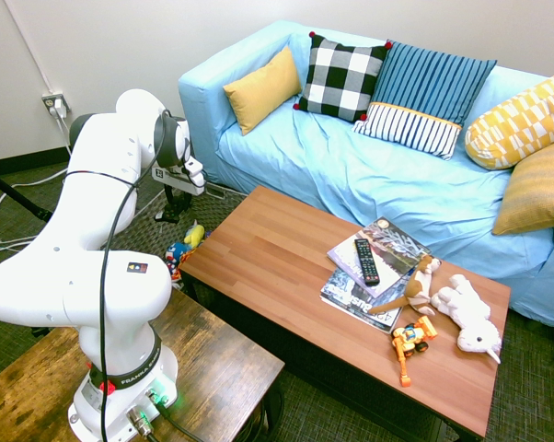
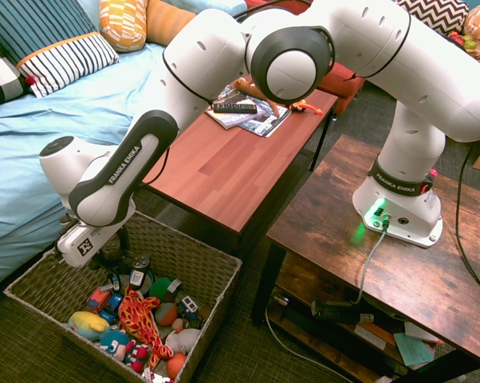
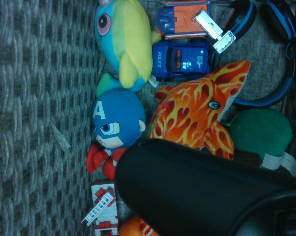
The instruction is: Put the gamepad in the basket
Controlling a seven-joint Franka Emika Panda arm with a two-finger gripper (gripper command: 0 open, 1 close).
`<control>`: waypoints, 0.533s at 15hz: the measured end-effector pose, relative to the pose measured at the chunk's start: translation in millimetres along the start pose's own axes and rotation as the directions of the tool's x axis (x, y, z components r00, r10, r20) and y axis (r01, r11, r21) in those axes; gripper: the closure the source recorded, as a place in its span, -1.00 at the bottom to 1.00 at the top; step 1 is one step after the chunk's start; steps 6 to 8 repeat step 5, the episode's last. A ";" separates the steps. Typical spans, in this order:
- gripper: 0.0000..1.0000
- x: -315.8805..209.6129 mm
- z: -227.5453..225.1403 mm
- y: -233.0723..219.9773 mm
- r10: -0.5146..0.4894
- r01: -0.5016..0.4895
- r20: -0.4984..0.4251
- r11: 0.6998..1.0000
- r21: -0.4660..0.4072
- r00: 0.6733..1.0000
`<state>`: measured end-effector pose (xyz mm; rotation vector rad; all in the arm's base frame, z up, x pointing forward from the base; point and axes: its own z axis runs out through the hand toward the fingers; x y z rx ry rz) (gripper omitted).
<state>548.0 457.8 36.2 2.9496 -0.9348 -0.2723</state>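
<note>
The grey-brown woven basket [image 2: 198, 270] stands on the floor between the sofa and the wooden table, with several toys inside. My gripper [image 2: 112, 254] reaches down into its far end and is shut on the gamepad [image 3: 197, 191]. The gamepad fills the lower part of the wrist view as a wide black rounded body, hanging just above the toys. In the second exterior view it is only a dark shape under the wrist. The first exterior view shows my gripper [image 1: 178, 204] low beside the table's left end, with the basket mostly hidden behind the arm.
Below the gamepad lie a flame-patterned plush [image 3: 197, 115], a blue-masked doll [image 3: 113, 128], a police car [image 3: 180, 61] and blue headphones [image 3: 271, 54]. On the table [image 1: 277, 258] a slim black remote [image 1: 366, 261] rests on magazines, next to plush animals and a toy digger [image 1: 410, 343]. The blue sofa [image 1: 351, 175] is behind.
</note>
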 end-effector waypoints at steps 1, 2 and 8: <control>-1.00 0.7 -2.5 -3.1 0.000 0.000 0.001 1.000 -0.001 1.000; -1.00 0.0 -3.9 -5.8 0.000 0.000 0.003 1.000 -0.004 1.000; -1.00 -6.4 -8.1 -14.5 0.003 -0.003 0.005 1.000 -0.009 1.000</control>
